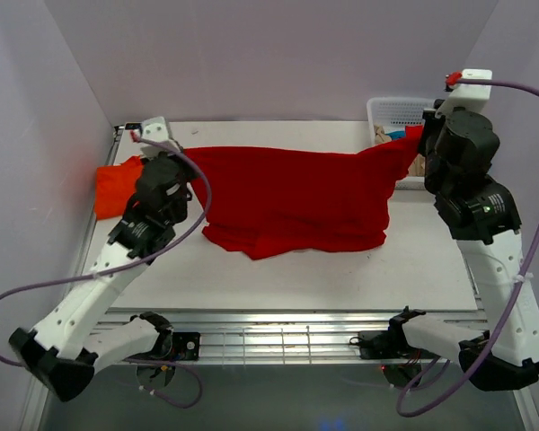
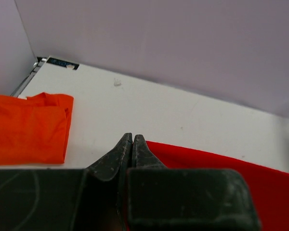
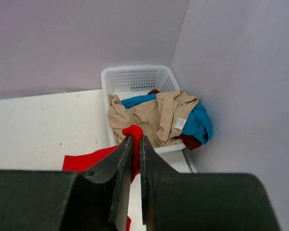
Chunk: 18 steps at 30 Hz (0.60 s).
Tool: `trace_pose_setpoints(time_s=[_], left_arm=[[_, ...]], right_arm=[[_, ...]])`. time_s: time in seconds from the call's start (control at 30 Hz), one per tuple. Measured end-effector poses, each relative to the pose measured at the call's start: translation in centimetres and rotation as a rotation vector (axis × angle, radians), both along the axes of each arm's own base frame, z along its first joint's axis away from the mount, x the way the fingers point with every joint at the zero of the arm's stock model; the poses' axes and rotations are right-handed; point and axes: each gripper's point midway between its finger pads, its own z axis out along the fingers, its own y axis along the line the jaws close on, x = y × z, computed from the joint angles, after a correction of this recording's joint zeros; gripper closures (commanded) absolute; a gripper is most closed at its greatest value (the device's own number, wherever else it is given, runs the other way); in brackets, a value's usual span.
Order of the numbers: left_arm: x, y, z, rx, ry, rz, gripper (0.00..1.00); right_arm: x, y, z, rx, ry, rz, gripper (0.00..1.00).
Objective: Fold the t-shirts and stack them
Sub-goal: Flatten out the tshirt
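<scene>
Large bright red cloth t-shirt [image 1: 292, 202] stretches between left gripper [image 2: 132, 140] at ten o'clock and right gripper [image 3: 133, 142] at two o'clock, both pinching it.

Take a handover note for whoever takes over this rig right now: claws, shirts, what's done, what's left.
Left claw: shut on the left corner of the large bright red cloth t-shirt.
Right claw: shut on its right corner, near the white plastic lattice basket.
Red shirt stretched between them, lower part on the table.
Done: bright orange cloth t-shirt lies folded, far left.
Left: fold the red one, stack it on the orange.
</scene>
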Motion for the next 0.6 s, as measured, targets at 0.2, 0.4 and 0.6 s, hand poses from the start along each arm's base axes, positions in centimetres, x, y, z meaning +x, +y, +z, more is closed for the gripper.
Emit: trace_pose_setpoints(time_s=[0.2,0.4,0.6], left_arm=[[-7.8,3.2,9.8,-0.151,-0.264,-0.121,0.90],[-14.2,3.4,17.4,-0.208,-0.412,-0.328,0.94],[-17.4,1.4,20.0,-0.210,-0.410,-0.527,0.96]], right_arm=[[-4.4,-0.8,6.1,0.057,-0.130,0.065,0.86],[-10.5,-1.5,15.3,0.134,-0.359,0.176,0.85],[-16.9,-3.2,21.0,0.179,-0.562,0.230,0.85]])
